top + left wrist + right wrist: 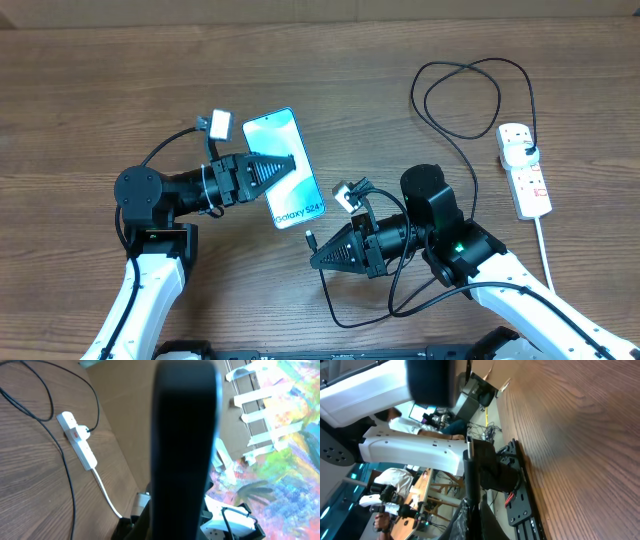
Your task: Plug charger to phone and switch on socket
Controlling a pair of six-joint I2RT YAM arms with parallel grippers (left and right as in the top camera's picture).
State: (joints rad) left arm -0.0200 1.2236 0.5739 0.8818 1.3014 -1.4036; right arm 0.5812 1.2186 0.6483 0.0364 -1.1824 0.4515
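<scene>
phone screen up, pinched across its middle by the left gripper. charger tip sits just below the phone's lower edge, not touching. the right gripper looks clamped on the cable right behind that tip. socket lies well right of the phone, with the charger's plug end already in it. still to do: seat the tip, flip the switch (its state is too small to read).
</scene>
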